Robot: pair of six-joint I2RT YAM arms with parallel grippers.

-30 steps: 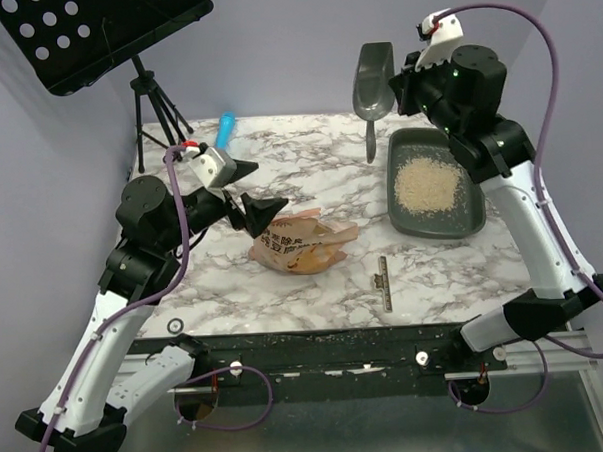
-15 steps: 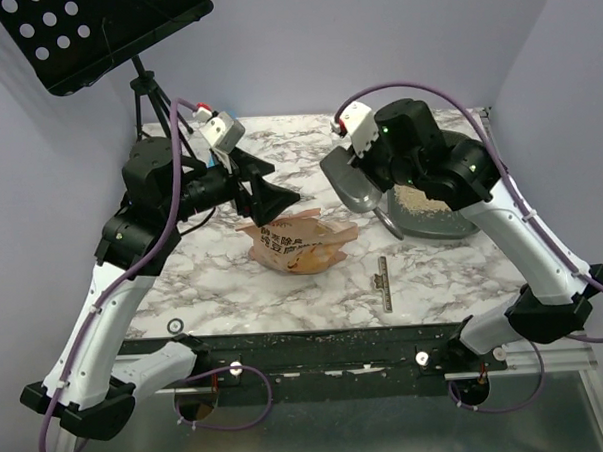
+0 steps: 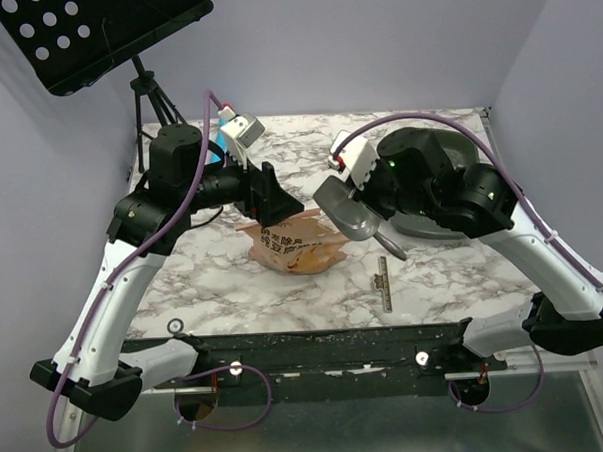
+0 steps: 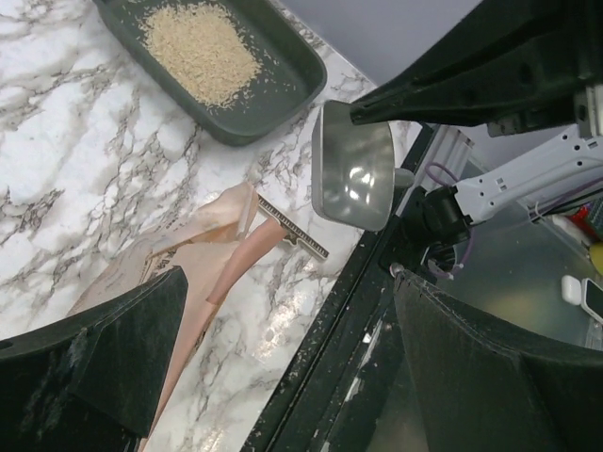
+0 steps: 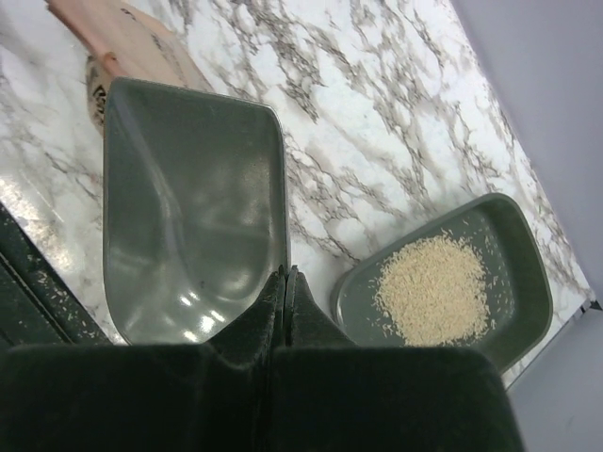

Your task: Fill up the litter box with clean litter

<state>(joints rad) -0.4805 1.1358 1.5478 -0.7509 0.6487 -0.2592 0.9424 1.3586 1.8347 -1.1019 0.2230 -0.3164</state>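
R tool [image 5: 285, 279] pinches the empty scoop [image 5: 188, 207] by the bag [image 3: 297, 244], L tool [image 3: 272, 195] spread wide above it; box [image 4: 294, 77] w/ some litter [image 4: 200, 49] sits back-right on counter [image 3: 234, 289], so L should prob. pin bag mouth open while scoop enters low & level.

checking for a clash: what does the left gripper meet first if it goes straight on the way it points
Probably the grey scoop held by the right gripper just ahead of the open left gripper, though depth is unclear.
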